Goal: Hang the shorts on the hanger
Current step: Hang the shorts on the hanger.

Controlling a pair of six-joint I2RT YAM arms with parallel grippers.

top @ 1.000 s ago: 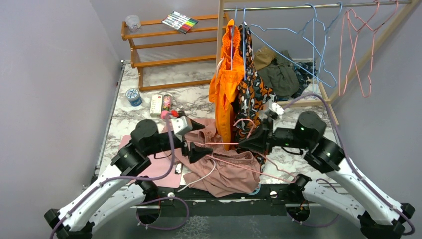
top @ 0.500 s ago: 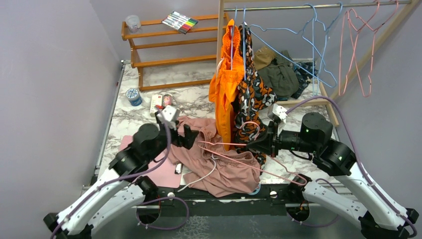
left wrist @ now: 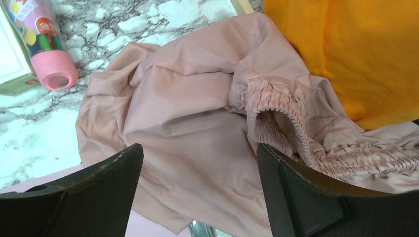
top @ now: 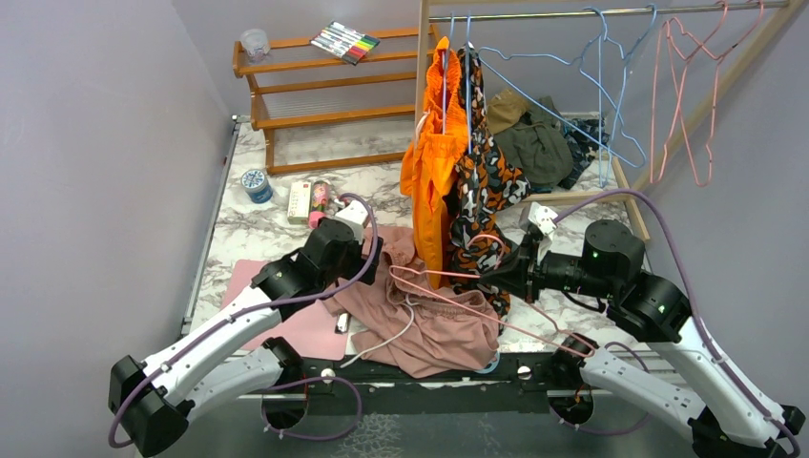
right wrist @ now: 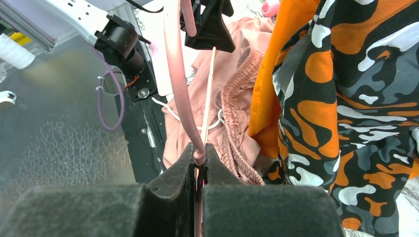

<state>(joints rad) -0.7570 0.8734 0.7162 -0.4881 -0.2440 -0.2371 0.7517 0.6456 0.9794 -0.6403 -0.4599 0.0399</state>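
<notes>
Heaped on the marble table (top: pixel 277 224) between the two arms, close to its near edge: the shorts (top: pixel 434 329), crumpled, white drawstring (top: pixel 386 342) trailing toward the front rim, left side overlapping a pink mat (top: pixel 300 334). Just above the far left part of that heap, the left gripper (left wrist: pixel 200 197), jaws spread wide with nothing between them, only loose pink cloth below and the gathered waistband (left wrist: pixel 284 111) just beside the right finger. Clamped in the right gripper (right wrist: pixel 197 170), the hanger (right wrist: pixel 175 74): thin pink wire pinched tight between the pads, held up in the air and tilted, well above the shorts, far corner reaching toward the left gripper. Close by the right gripper, an orange garment (top: pixel 427 167) and a camouflage garment (top: pixel 485 186), hanging from the rail down to the shorts' back edge, orange hem meeting the pink cloth. Little room on that side. More open marble beyond the left gripper, up to a pink bottle (left wrist: pixel 49 52) and a small box (top: pixel 300 200) near the shorts' far left edge.
</notes>
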